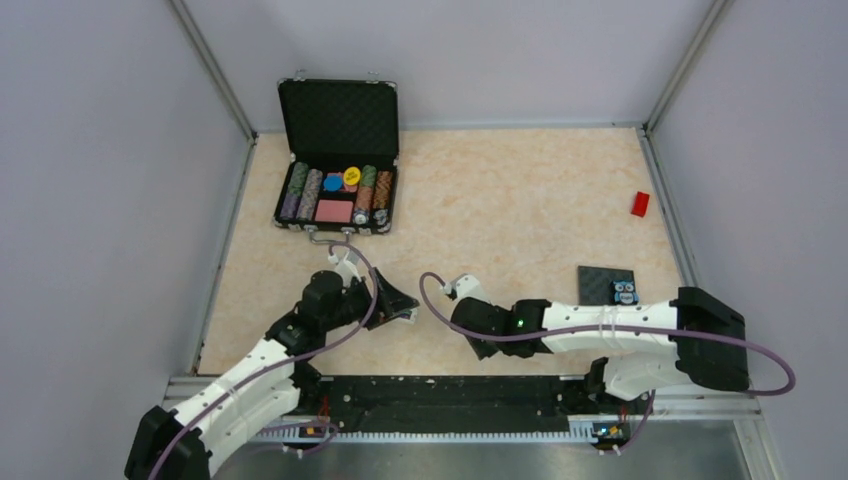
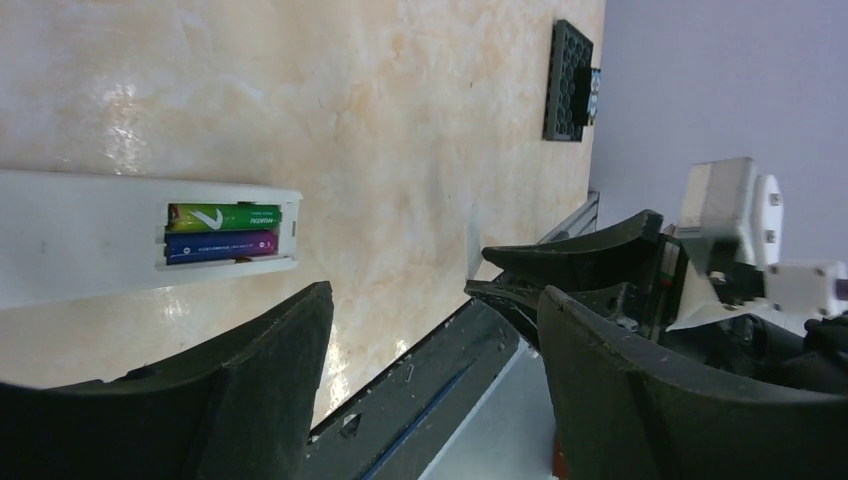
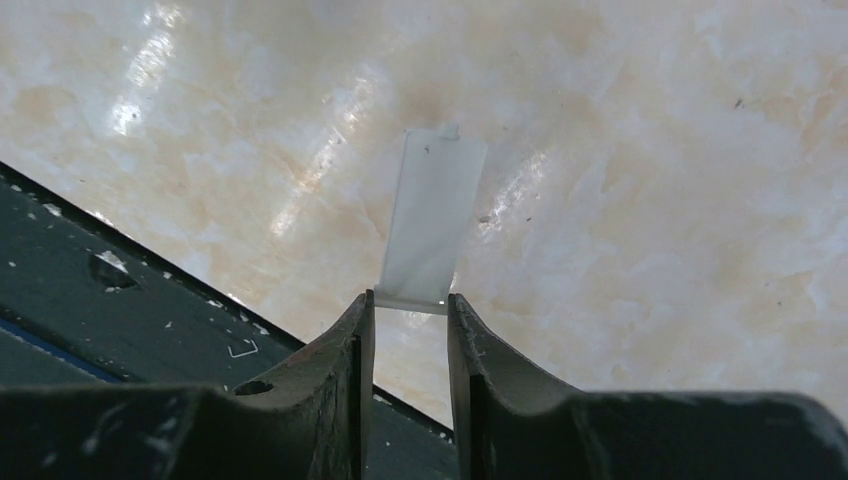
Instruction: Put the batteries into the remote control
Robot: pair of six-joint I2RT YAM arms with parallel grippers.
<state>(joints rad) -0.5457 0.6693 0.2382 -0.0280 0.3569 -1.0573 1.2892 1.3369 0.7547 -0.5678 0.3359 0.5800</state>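
The white remote control (image 2: pixel 90 235) lies back up on the table at the left of the left wrist view. The green battery (image 2: pixel 222 216) and the dark purple battery (image 2: pixel 220 244) lie side by side in its open recess. My left gripper (image 2: pixel 435 335) is open and empty, just to the near side of the remote; in the top view it (image 1: pixel 400 303) covers most of the remote. My right gripper (image 3: pixel 410 305) is shut on the near end of the short white cover plate (image 3: pixel 432 215), which it holds just over the table. In the top view the right gripper (image 1: pixel 458 318) is close to the right of the left one.
An open black case of poker chips (image 1: pixel 337 165) stands at the back left. A small red block (image 1: pixel 640 203) lies at the far right. A dark studded plate with an owl figure (image 1: pixel 607 285) sits by the right arm. The black rail (image 1: pixel 450 400) runs along the near edge.
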